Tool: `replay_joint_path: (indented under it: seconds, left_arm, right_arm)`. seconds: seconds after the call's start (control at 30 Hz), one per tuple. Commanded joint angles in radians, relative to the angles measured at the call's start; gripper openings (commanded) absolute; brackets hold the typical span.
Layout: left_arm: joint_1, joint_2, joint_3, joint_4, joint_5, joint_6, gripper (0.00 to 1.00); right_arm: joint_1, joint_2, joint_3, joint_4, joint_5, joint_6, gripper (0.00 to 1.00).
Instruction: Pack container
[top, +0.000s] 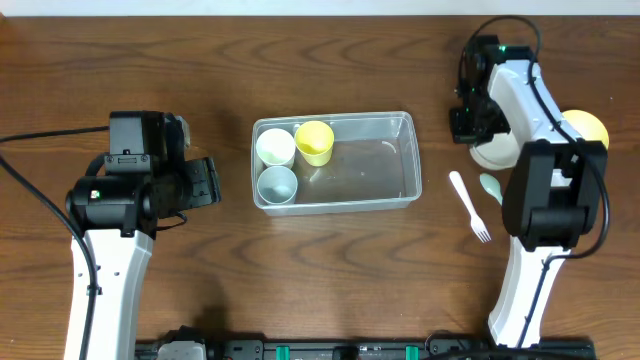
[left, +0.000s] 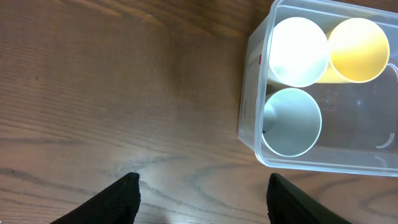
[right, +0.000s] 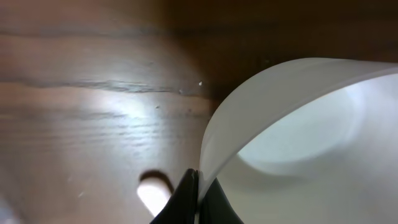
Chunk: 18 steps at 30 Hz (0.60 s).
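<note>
The clear container sits mid-table and holds a white cup, a yellow cup and a pale grey-blue cup at its left end. My left gripper is open and empty just left of it. The left wrist view shows the container's corner and the open jaws over bare wood. My right gripper is at a white bowl right of the container. In the right wrist view its jaws are shut on the white bowl's rim.
A yellow bowl lies at the far right, partly behind the right arm. A white fork and a pale green spoon lie right of the container. The fork's handle end shows under the right jaws.
</note>
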Motion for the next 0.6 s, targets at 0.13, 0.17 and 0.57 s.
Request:
replay_joint_path:
  seconds: [0.13,0.17,0.57]
  left_arm:
    - [0.005,-0.009,-0.002,-0.002,-0.001,-0.001,0.66]
    - [0.005,-0.009,-0.002,-0.002,-0.001,-0.001,0.66]
    - [0.005,-0.009,-0.002,-0.002,-0.005,-0.001,0.66]
  right_arm:
    - [0.152,-0.321,0.127,-0.024,-0.052,-0.141,0.01]
    - [0.185,-0.351,0.127,-0.028,-0.053,-0.150,0.01]
    - [0.531,-0.385,0.040,-0.032,-0.051,-0.060,0.01]
